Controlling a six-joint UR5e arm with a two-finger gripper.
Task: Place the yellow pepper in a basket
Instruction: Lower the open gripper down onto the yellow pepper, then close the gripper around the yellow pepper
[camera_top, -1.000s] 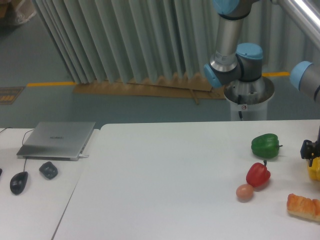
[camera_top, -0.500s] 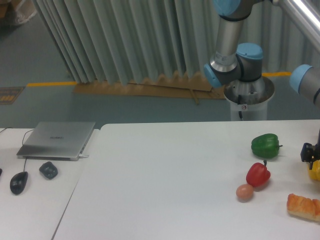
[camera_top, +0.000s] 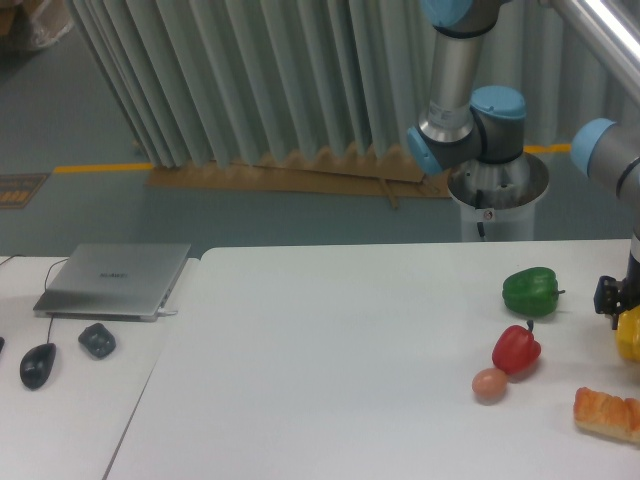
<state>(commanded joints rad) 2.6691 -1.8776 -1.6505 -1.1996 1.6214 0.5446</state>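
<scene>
Yellow pepper (camera_top: 630, 334) sits under the gripper (camera_top: 616, 300) at the frame edge, finger state unclear; lift straight, avoiding the bread piece (camera_top: 606, 413).

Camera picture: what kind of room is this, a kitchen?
Probably a robot lab or workshop, not a kitchen: a grey and blue robot arm stands behind a plain white table, and a closed silver laptop with a black mouse sits nearby.

The arm (camera_top: 470, 90) reaches down at the right edge, pincer (camera_top: 612, 298) barely visible.
</scene>
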